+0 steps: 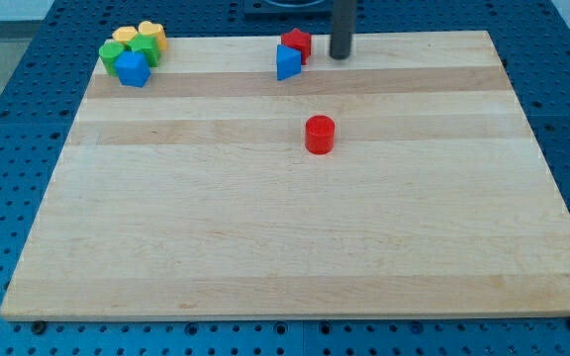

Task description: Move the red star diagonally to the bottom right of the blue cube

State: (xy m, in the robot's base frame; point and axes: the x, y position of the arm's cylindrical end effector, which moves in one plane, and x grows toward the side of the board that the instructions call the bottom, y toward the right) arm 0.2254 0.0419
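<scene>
Wooden board [265,218] lies on a blue holed table. No fingers here, only my tip [340,56], just right of the red star [297,43]. The star touches a blue block [287,63]. The blue cube [133,70] is far left, so the job looks barely begun.

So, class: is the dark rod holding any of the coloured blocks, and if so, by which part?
Nothing is held. My tip rests on the wooden board, just to the view's right of the red star block, with a small gap between them.

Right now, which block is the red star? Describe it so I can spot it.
Look along the wooden board's top edge, just left of my tip. Two blocks touch there: the red star sits behind the blue block. The lone red cylinder is nearer mid-board.
</scene>
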